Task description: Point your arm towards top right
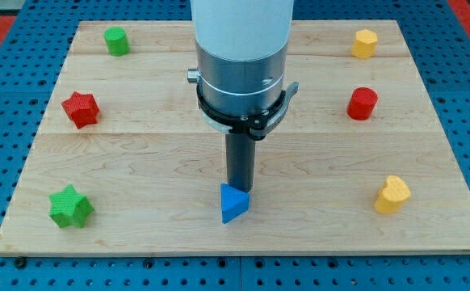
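Observation:
My tip (pixel 238 186) stands near the lower middle of the wooden board (pixel 154 153), just above and touching or almost touching the blue triangular block (pixel 233 203). At the view's top right lie a yellow block (pixel 365 43) and, below it, a red cylinder (pixel 362 103). A yellow heart-shaped block (pixel 392 195) lies at the lower right. A green cylinder (pixel 117 40) is at the top left, a red star (pixel 81 109) at the left, and a green star (pixel 70 207) at the lower left.
The arm's white and grey body (pixel 243 56) hangs over the board's top middle and hides part of it. A blue pegboard surface (pixel 1 121) surrounds the board.

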